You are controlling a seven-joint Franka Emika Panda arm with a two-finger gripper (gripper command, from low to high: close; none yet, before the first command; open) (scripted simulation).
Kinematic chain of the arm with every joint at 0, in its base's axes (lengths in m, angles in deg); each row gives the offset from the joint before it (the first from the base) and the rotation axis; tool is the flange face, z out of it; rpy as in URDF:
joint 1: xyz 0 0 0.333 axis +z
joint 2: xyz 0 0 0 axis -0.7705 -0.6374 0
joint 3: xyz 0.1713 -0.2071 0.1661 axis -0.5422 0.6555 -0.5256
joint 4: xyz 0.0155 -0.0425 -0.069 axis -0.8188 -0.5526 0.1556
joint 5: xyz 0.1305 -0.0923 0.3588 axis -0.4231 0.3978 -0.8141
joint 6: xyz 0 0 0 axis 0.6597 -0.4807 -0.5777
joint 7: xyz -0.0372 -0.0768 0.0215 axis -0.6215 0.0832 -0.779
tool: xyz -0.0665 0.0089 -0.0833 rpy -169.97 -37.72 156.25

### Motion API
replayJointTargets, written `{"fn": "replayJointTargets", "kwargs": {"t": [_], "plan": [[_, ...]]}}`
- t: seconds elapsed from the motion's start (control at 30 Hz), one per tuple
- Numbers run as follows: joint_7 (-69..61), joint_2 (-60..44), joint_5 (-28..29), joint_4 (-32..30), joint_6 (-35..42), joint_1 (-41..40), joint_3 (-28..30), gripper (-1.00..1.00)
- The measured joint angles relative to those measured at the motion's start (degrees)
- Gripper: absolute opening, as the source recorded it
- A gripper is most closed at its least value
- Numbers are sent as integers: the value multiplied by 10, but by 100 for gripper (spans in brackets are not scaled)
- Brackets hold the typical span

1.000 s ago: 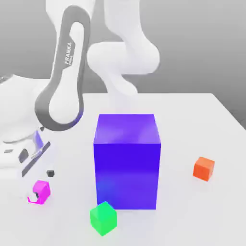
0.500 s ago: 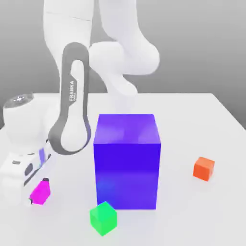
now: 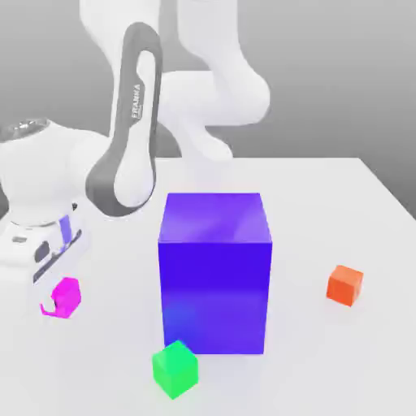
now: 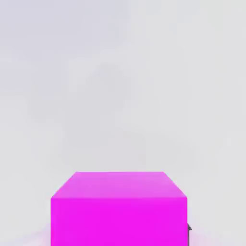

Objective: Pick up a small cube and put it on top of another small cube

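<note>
A small magenta cube (image 3: 67, 294) hangs just above the white table at the exterior view's left, under the arm's white hand. My gripper (image 3: 54, 302) is shut on it, with the fingers mostly hidden by the cube and the hand. Up close in the hand view, the magenta cube (image 4: 119, 209) sits between the jaws over bare table. A small green cube (image 3: 175, 369) rests near the front edge. A small orange cube (image 3: 345, 284) lies at the exterior view's right.
A large blue block (image 3: 215, 272) stands in the middle of the table (image 3: 325, 203), between the magenta and orange cubes and just behind the green one. The arm's links rise behind the block at the left.
The hand closed on the magenta cube, then rose with it. The cube now sits higher than a second ago. The green and orange cubes and the blue block have not moved.
</note>
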Motion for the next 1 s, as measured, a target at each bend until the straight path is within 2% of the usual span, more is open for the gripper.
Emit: {"fn": "replayJointTargets", "kwargs": {"t": [0.27,0.57,0.67,0.87,0.9,1.0], "plan": [[-148,21,48,16,52,40,-66,-100],[-309,73,119,23,69,117,-120,-100],[-337,56,109,26,47,123,-123,-100],[-383,-20,50,30,-22,109,-148,-100],[-388,-31,42,30,-31,104,-154,100],[-388,-31,42,30,-31,104,-154,100]]}}
